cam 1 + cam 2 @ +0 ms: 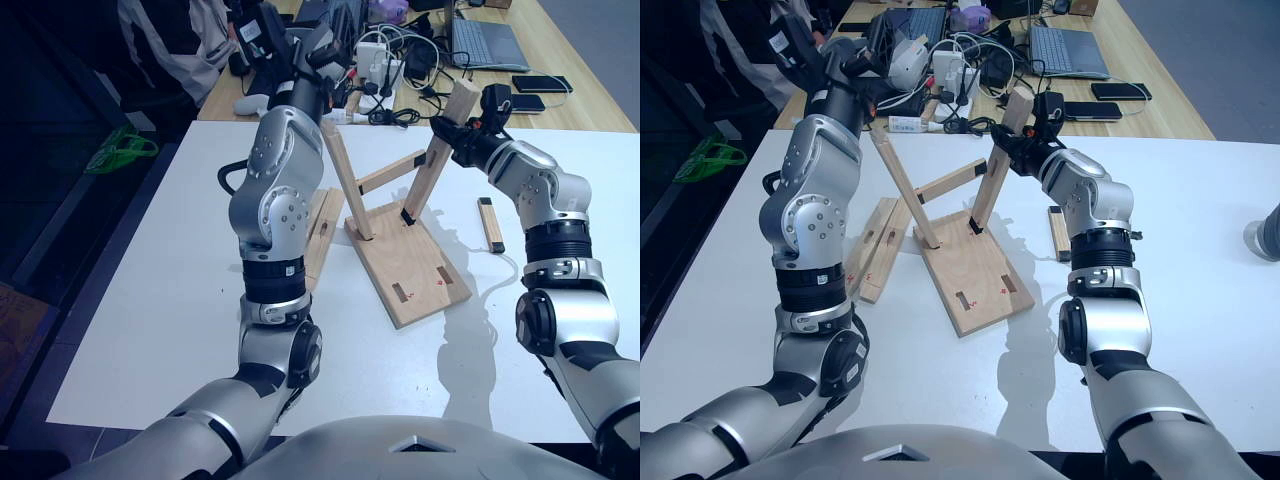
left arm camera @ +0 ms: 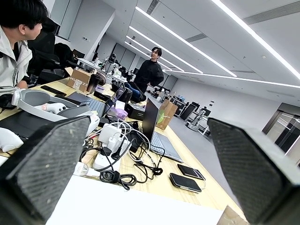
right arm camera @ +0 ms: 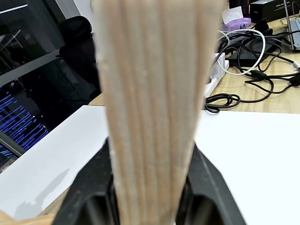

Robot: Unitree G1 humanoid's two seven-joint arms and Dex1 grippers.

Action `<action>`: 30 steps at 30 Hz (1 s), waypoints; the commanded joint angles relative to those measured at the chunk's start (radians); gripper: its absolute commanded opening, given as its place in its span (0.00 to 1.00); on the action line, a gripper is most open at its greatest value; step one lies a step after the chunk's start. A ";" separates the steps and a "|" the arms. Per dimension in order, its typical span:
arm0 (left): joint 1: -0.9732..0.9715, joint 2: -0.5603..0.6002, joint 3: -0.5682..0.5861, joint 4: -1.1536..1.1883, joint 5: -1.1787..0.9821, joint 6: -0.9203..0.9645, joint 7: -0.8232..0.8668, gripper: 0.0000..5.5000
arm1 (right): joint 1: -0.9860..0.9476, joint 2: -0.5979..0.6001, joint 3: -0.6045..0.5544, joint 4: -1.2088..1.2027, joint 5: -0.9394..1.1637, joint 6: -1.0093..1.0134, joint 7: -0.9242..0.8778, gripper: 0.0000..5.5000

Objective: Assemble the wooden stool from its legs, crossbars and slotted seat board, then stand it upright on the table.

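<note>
From the head, the tips of the left gripper (image 2: 149, 159) are hard to make out. At the wrist its fingers (image 2: 44, 159) are seen spread wide, with nothing between them. The right gripper (image 1: 455, 130) is pinched on the upper part of a leg (image 1: 428, 170), and the contact is largely covered by the wood. Below these fingers, that leg and a second leg (image 1: 347, 185) stand tilted in the seat board (image 1: 415, 270), with a crossbar (image 1: 391, 172) set only in the second leg. Other wooden parts (image 1: 322, 225) are partly hidden behind the left arm. A loose crossbar (image 1: 490, 223) lies on the white table (image 1: 150, 300), apart from the board. Beyond both sets of fingers a desk (image 1: 570, 105) is seen, carrying a laptop (image 1: 485, 40) and cables (image 1: 395, 60). The board is kept well apart from the table's near and side edges.
</note>
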 commanded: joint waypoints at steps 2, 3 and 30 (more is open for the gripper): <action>0.002 -0.007 -0.003 0.002 0.008 0.000 0.003 0.84 | 0.050 -0.024 0.051 0.014 -0.068 0.036 -0.005 0.18; 0.003 -0.007 -0.002 0.001 0.008 -0.001 0.003 0.84 | 0.050 -0.024 0.056 0.013 -0.072 0.035 -0.002 0.18; 0.003 -0.004 -0.005 0.007 0.010 -0.009 -0.001 0.84 | 0.079 -0.029 0.156 -0.046 -0.121 0.025 0.098 0.40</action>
